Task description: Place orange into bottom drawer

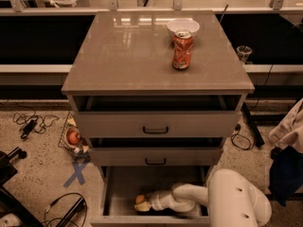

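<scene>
Low in the frame, our gripper (143, 206) sits inside the bottom drawer (137, 181), at the end of the white arm (189, 196) that reaches in from the lower right. It lies right against the orange (140, 199), touching it from the right, but whether it is clamped on the fruit or loose we cannot tell. The orange rests on the drawer floor toward the front left part of the tray, and being round it shows us no long axis or heading. The drawer is pulled well out, and apart from the fruit and the gripper we see only its bare floor. On the ground at centre left, a wire basket (64, 135) holds a reddish fruit (74, 137). Above the open tray come two drawer fronts with black handles, the middle one (156, 156) and the upper one (156, 125), each with a dark gap over it. Farther up, on the cabinet top (123, 51), an orange-red soda can (182, 50) stands upright, and just behind it sits a white bowl (183, 28), whose contents we cannot make out.
</scene>
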### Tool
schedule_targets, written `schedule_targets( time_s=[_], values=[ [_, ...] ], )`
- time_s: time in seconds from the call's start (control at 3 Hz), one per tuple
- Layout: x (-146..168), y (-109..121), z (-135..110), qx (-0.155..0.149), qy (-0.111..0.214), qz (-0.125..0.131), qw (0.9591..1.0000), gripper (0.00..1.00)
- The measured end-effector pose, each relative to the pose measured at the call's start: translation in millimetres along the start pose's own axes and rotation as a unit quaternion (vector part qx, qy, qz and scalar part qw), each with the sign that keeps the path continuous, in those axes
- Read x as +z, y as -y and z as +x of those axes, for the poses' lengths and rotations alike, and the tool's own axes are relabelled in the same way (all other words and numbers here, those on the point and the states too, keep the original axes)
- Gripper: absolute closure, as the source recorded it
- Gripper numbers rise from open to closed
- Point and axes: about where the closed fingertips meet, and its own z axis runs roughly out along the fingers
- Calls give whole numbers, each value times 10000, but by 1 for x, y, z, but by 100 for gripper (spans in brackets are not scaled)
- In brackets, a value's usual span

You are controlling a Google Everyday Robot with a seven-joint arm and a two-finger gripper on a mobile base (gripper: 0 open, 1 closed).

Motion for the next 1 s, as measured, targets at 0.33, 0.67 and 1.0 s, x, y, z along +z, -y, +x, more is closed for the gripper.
schedule_targets(
  time_s=[0.33, 0.67, 1.0],
  values=[
    [0, -1, 0, 1, -2, -6, 10000, 16],
    [-7, -8, -8, -1, -3, -9, 10000, 0],
    [-8, -9, -9, -1, -3, -9, 10000, 0]
  ],
)
